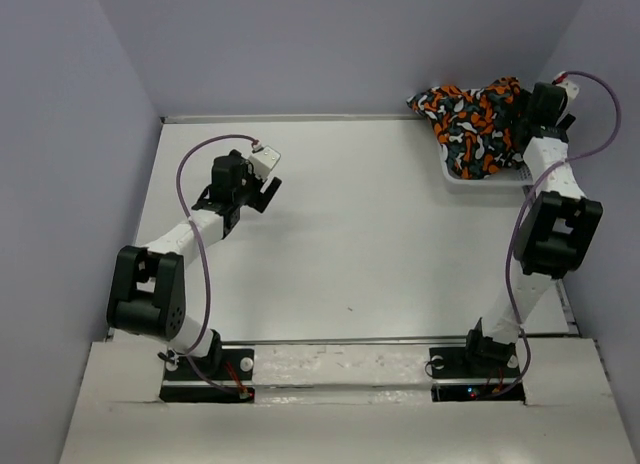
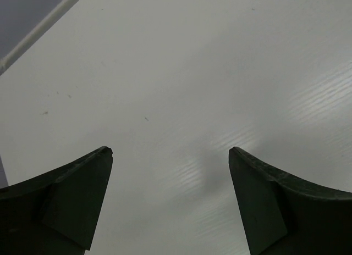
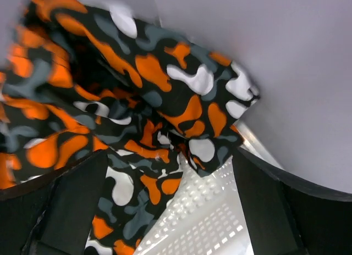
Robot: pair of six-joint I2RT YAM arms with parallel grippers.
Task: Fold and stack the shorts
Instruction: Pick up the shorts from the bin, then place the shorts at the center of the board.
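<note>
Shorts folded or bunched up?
Bunched, not folded: the orange-and-black print cloth shorts lie crumpled in the white plastic mesh basket.

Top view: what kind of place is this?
Probably a robot lab's test booth: left arm and right arm bolted to a white table, plain walls around it, shorts in a basket.

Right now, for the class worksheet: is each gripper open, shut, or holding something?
Left gripper: open, holding nothing, over the table.
Right gripper: open, over the shorts in the basket, not gripping them.
</note>
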